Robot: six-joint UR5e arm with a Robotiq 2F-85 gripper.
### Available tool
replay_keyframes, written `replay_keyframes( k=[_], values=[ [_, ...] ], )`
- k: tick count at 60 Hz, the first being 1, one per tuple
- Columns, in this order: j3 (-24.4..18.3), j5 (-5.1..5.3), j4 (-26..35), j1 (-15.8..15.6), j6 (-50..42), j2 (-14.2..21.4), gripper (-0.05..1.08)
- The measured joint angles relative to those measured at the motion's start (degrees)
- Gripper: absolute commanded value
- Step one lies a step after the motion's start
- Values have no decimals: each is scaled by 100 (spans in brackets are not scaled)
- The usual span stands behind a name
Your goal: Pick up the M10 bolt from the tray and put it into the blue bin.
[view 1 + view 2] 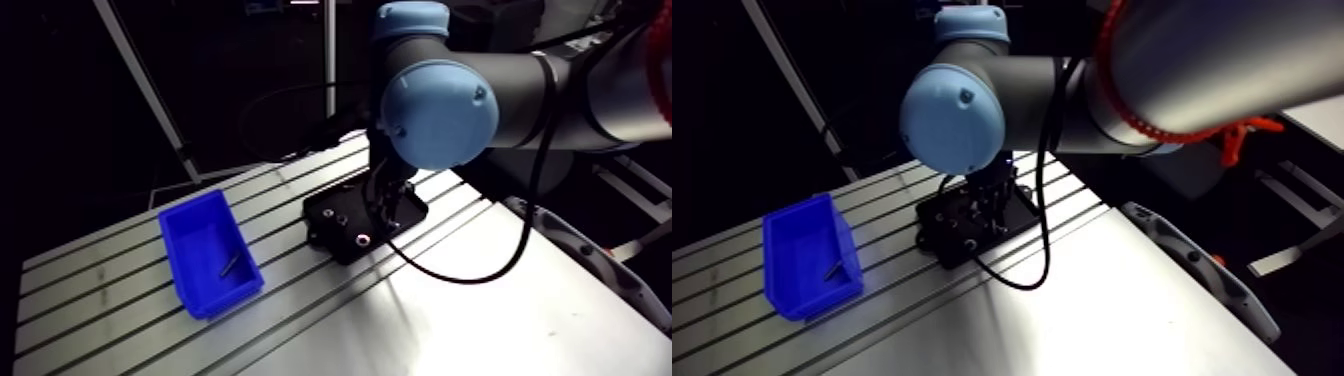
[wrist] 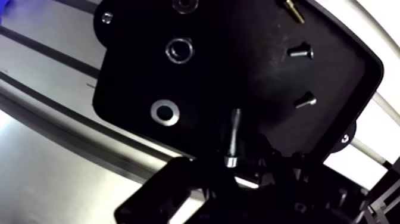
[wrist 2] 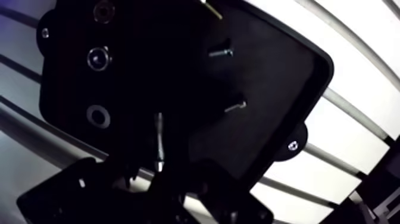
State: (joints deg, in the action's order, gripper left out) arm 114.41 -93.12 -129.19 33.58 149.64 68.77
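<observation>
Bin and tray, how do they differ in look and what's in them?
The bin is blue, the tray black. The bin has tall walls; the tray is low and flat. The bin holds one small fastener; the tray holds several bolts and a washer. Both sit on the table.

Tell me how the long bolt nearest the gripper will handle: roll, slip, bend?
Probably stiff: the bolt looks like solid shiny metal. Its round, smooth shaft may roll on the flat tray if nudged. Being slim, it might pivot or slip if pinched off-centre.
</observation>
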Motion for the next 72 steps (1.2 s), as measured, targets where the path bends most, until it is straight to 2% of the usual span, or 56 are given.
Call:
replay_keyframes(
  k=[46,56,72],
  values=[
    [50,0,-41,0,-6,0,76],
    [50,0,-41,0,-8,0,88],
    [36,10,-41,0,-10,10,95]
  ],
)
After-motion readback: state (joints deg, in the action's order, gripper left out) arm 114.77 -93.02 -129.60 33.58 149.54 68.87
